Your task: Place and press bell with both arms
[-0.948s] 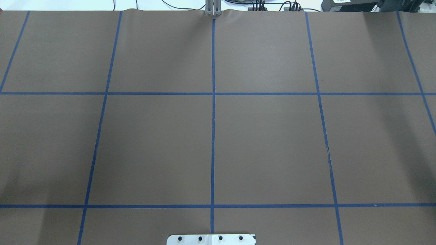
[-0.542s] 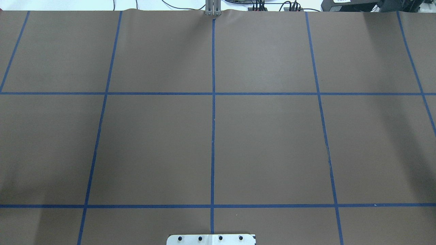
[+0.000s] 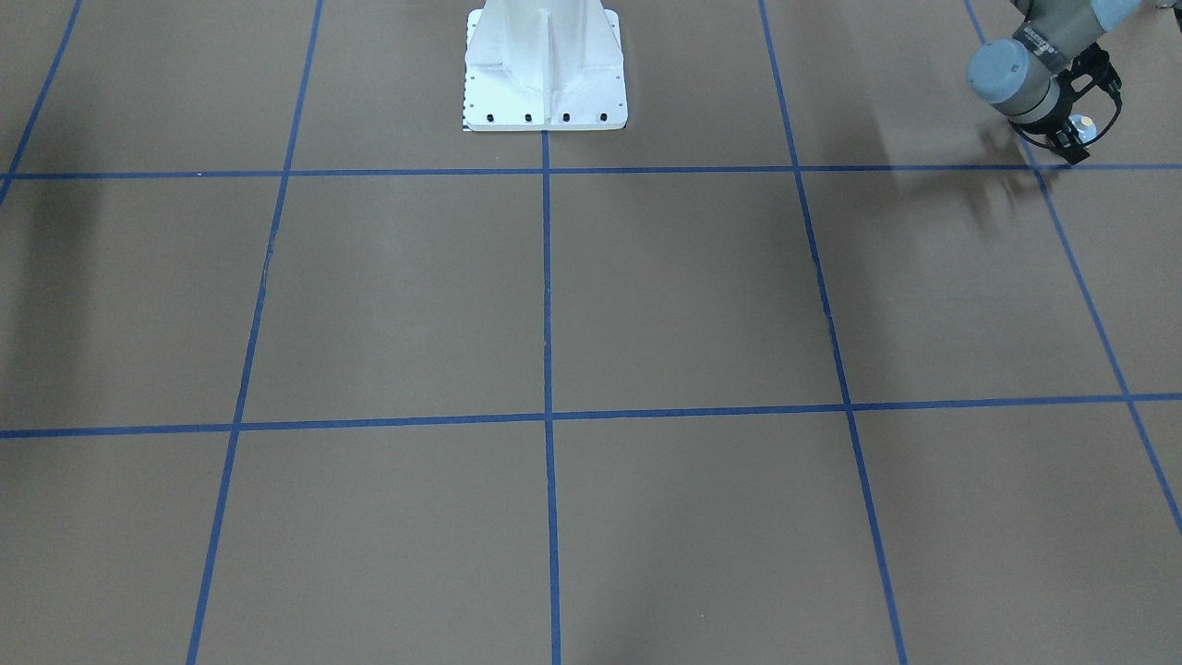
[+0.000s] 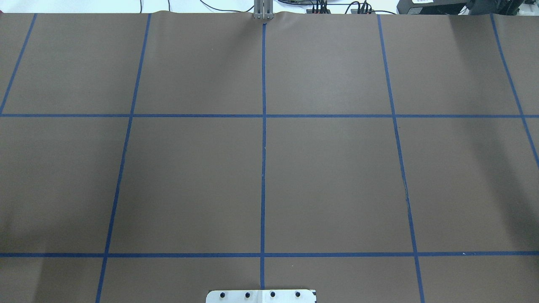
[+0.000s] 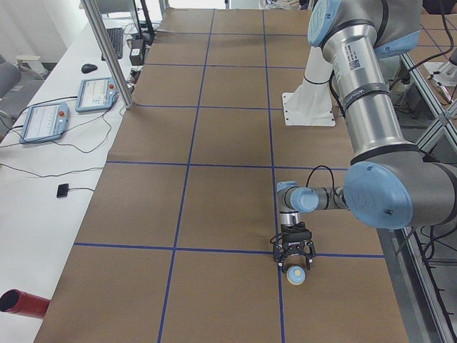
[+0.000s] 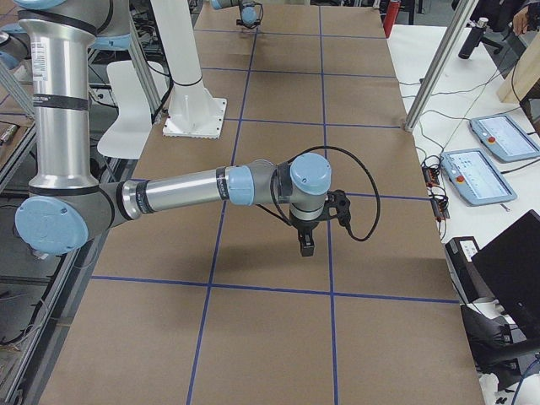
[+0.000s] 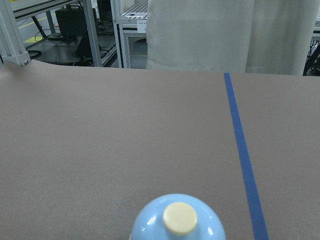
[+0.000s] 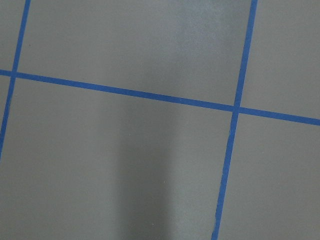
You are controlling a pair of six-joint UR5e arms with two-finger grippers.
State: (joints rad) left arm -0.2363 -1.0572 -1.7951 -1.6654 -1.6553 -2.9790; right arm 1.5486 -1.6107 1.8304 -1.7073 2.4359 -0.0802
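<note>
Both arms' jaws are open; left gripper [image 5: 293, 256] is at the bell [image 7: 174, 220]

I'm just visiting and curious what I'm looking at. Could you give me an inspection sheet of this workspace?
Surface: brown table with blue tape grid.
Job's things: light-blue bell, at the left gripper's fingertips.
Clutter: red cylinder beside the table.
Grippers: left at the bell; right gripper pointing down above the table; the jaws are open.
Cables: black cable loops at the right wrist.
Surroundings: white pedestal, control tablets.
</note>
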